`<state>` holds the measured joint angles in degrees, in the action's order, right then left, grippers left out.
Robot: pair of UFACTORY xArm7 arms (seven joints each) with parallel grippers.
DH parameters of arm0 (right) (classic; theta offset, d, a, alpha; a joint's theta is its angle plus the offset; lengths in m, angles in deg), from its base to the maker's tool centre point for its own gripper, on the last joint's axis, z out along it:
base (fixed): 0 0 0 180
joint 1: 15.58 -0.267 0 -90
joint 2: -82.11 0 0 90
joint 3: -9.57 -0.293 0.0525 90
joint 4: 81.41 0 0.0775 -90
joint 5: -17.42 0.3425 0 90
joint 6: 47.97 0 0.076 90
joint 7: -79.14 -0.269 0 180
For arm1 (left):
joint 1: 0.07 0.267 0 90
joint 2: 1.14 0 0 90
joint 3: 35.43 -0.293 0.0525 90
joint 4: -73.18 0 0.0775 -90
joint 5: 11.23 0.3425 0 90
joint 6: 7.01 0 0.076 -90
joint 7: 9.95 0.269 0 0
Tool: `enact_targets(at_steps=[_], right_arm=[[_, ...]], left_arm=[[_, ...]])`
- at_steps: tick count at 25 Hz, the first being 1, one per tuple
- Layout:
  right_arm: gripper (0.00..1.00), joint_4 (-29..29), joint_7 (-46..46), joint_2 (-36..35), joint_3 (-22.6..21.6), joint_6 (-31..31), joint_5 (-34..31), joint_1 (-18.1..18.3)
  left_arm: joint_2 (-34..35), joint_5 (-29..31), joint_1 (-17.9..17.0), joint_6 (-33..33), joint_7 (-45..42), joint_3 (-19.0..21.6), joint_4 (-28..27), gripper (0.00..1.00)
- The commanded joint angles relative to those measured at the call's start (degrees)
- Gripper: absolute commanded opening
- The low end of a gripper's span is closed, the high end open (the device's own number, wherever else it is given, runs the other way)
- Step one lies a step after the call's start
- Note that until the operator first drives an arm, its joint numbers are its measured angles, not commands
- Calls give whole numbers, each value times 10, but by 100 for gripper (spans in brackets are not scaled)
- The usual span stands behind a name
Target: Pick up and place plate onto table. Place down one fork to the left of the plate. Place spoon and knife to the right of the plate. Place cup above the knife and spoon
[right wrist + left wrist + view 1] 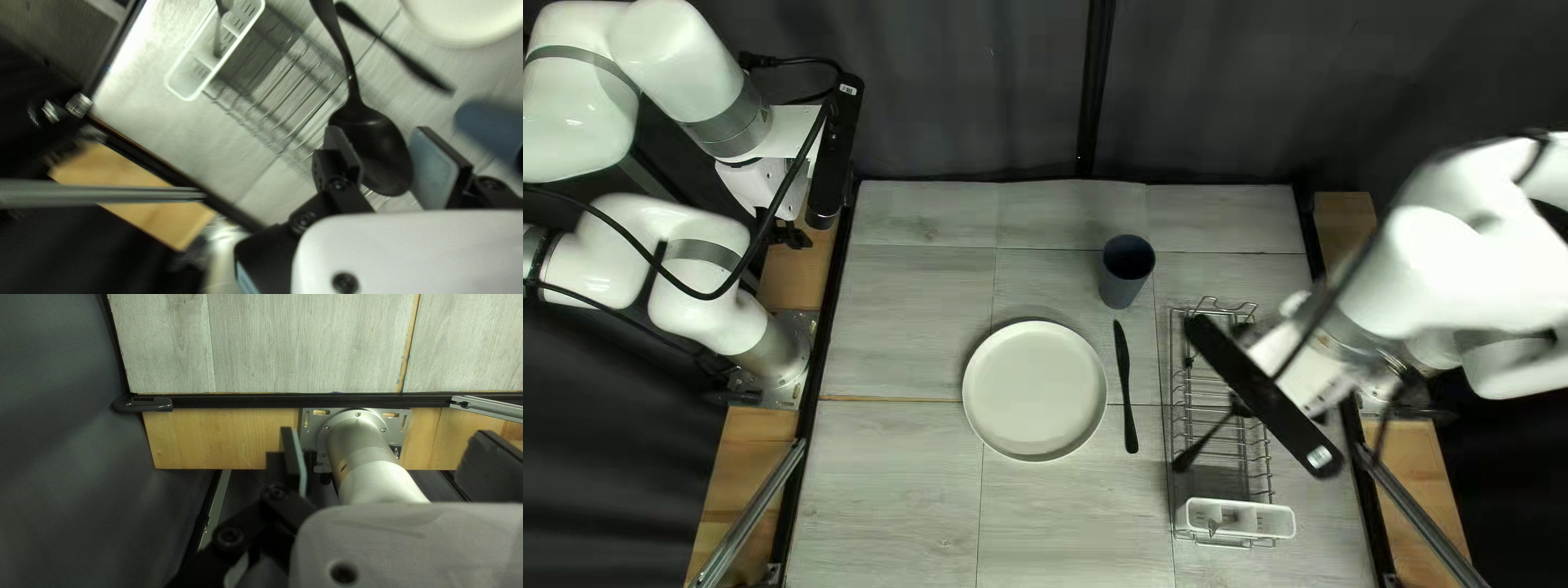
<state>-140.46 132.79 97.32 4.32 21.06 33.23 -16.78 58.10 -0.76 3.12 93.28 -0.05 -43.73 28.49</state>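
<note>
In the top left view my right gripper (1298,376) hangs over the wire rack, its fingertips hidden. The black spoon (1206,444) juts out below it. The right wrist view shows that gripper (388,160) shut on the spoon's bowl (376,144), handle pointing away. The pale plate (1035,390) lies mid-table. Right of it lies the black knife (1125,387), with the dark blue cup (1125,272) upright beyond. At the left edge, my left gripper (790,234) is raised; its wrist view shows the gripper (389,463) open, nothing between its fingers.
The wire rack (1176,381) stands right of the knife, a white caddy (1236,518) at its near end. A utensil (218,38) whose head I cannot make out clearly is in the caddy. Dark curtain surrounds the far edge; my left arm's base stands beside the table.
</note>
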Motion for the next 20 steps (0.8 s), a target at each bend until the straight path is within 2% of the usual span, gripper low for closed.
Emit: enact_targets(at_steps=[1, 8, 11, 15, 20], right_arm=[[0, -2, 15, -9, 6, -6, 6, 1], [0, 0, 19, -8, 3, -9, -3, 0], [0, -10, 136, -40, 40, 5, 28, 7], [0, -54, 301, -102, 79, 48, 67, 24], [0, -58, 414, -125, 97, 66, 96, 37]], left_arm=[[0, 0, 0, 0, 0, 0, 0, 100], [0, 0, 0, 0, 0, 0, 0, 100], [0, 0, 0, 0, 0, 0, 0, 100], [0, 0, 0, 0, 0, 0, 0, 100], [0, 0, 0, 0, 0, 0, 0, 100]])
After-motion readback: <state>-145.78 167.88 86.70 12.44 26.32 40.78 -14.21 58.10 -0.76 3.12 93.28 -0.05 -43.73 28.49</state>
